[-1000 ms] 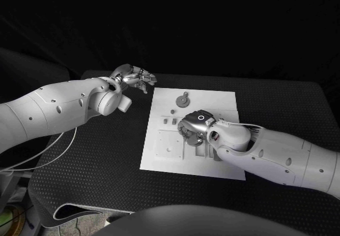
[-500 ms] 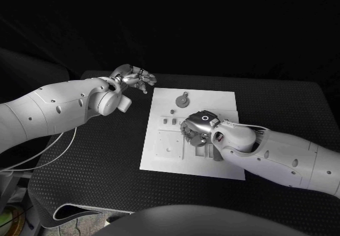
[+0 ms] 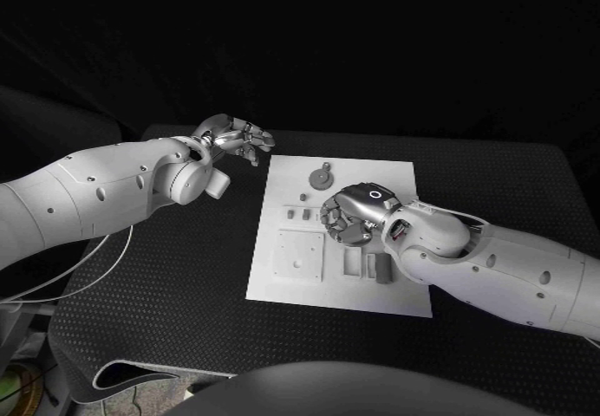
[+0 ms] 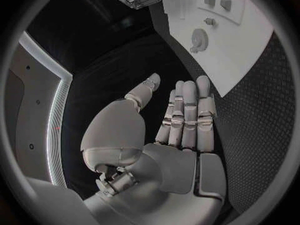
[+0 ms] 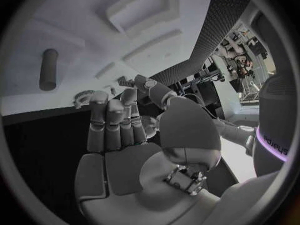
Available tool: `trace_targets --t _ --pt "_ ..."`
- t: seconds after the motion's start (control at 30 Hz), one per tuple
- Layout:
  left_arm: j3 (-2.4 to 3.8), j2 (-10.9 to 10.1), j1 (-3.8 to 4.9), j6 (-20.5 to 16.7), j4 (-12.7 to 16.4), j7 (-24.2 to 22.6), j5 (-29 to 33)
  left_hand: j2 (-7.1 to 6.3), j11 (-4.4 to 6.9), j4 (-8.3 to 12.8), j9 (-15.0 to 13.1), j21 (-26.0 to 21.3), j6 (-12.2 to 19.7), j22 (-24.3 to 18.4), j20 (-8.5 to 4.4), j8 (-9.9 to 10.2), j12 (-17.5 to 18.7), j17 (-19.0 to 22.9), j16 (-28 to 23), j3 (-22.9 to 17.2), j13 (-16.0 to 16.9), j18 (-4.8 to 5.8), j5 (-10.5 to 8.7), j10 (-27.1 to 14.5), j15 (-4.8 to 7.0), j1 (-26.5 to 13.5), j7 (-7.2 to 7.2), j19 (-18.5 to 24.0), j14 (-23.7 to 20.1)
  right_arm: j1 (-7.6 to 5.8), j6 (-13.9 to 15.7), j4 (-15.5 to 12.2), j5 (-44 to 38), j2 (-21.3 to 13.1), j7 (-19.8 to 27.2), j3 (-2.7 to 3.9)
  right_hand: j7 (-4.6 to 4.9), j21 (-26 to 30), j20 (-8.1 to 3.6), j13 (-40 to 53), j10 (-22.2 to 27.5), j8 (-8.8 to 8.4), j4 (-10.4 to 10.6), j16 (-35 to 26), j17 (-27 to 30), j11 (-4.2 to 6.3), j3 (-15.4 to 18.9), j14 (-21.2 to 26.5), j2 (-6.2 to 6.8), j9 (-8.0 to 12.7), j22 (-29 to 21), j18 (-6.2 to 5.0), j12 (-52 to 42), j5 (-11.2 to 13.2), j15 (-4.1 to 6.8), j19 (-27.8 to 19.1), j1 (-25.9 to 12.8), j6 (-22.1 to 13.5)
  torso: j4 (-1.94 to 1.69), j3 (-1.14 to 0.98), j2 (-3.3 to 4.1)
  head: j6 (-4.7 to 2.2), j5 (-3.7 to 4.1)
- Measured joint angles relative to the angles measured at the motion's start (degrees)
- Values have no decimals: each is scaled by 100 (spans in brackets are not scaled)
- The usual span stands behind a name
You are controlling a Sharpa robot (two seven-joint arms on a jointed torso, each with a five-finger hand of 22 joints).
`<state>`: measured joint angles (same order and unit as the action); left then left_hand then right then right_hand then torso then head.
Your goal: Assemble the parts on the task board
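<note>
On the task board (image 3: 282,282), mid-table, the right hand (image 3: 354,213) hovers w/ fingers curled, seemingly holding nothing. The left hand (image 3: 232,137) waits off-board, fingers partly curled, empty. The grey peg (image 3: 381,267) looks light, stiff, prob. slick; best pinched across its middle.

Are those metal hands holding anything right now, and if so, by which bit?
The left hand holds nothing: its fingers are partly curled and close together, off the task board. The right hand is curled over the board; whether it holds a part cannot be told.
</note>
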<state>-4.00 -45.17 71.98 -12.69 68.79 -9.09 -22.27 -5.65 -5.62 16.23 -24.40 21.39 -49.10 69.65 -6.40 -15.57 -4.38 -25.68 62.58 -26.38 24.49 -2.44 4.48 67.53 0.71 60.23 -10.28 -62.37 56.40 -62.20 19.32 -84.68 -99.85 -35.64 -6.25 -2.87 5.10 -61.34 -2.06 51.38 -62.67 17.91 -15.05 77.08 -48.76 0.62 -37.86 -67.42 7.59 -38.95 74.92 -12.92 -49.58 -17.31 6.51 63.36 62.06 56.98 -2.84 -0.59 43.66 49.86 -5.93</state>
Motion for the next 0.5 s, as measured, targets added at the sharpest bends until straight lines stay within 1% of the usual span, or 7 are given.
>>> trace_targets --t 0.1,0.13,0.2,0.3,0.4,0.47,0.5 --pt "-1 -10 -1 14 4 1 3 0 0 16 0 -1 1 0 1 0 0 0 0 16 0 0 0 0 0 0 1 1 0 -1 63 -10 403 -47 87 108 0 11 -9 -24 0 -28 0 -16 11 0 0 0 -6 0 0 0 20 0 0 -10 -7 0 -1 0 -1 -29 5" --pt "-1 -13 -1 17 4 2 3 0 0 16 0 -1 1 0 2 0 1 0 0 16 0 0 0 0 0 0 1 2 0 -1 76 -11 513 -60 114 129 0 29 -9 -38 0 -28 0 -29 14 0 0 0 -6 0 0 0 45 0 0 -10 -7 0 -1 0 -1 -41 7" --pt "-2 -18 -1 22 4 3 4 0 0 16 0 -1 1 0 8 0 0 0 0 16 0 0 0 0 0 0 2 8 0 -2 103 -22 746 -90 178 167 17 54 -8 -108 0 -88 -13 -70 28 0 -19 0 -6 3 0 0 130 0 -1 -10 -6 -16 -1 0 -1 -64 7" --pt "-3 -19 -1 28 4 5 4 0 0 16 0 -1 2 0 8 -1 0 0 0 16 -1 0 0 0 0 0 2 8 0 -2 127 -38 954 -114 256 195 50 65 -8 -195 0 -111 2 -81 34 0 -33 0 -7 21 0 0 204 0 -1 -10 -6 -50 -1 -1 -1 -97 7" --pt "-4 -19 -1 34 4 6 4 0 0 16 0 -1 5 0 9 -1 1 0 0 16 -1 1 0 0 -10 0 5 8 9 0 151 -54 1101 -125 337 210 92 103 -7 -350 34 -192 -11 -116 43 -34 -46 38 -7 40 0 1 357 0 -39 -11 -6 -92 -1 -1 -1 -122 4" --pt "-5 -18 -1 36 3 7 4 0 0 16 0 -1 -6 0 9 -1 0 0 0 16 -1 0 0 0 -19 0 -6 9 19 0 159 -61 1168 -126 388 215 95 108 -7 -459 20 -213 -14 -121 43 -61 -49 41 -7 51 0 1 458 0 -42 -11 -6 -95 -2 -1 -1 -139 3" --pt "-5 -18 -1 37 3 7 4 0 0 16 0 -1 -12 0 9 -1 1 0 0 16 -1 0 0 0 -20 0 -11 9 19 0 160 -62 1192 -126 407 215 96 123 -7 -515 43 -242 -14 -123 50 -84 -49 59 -7 60 -1 1 516 0 -60 -11 -6 -96 -2 -1 -1 -143 2"
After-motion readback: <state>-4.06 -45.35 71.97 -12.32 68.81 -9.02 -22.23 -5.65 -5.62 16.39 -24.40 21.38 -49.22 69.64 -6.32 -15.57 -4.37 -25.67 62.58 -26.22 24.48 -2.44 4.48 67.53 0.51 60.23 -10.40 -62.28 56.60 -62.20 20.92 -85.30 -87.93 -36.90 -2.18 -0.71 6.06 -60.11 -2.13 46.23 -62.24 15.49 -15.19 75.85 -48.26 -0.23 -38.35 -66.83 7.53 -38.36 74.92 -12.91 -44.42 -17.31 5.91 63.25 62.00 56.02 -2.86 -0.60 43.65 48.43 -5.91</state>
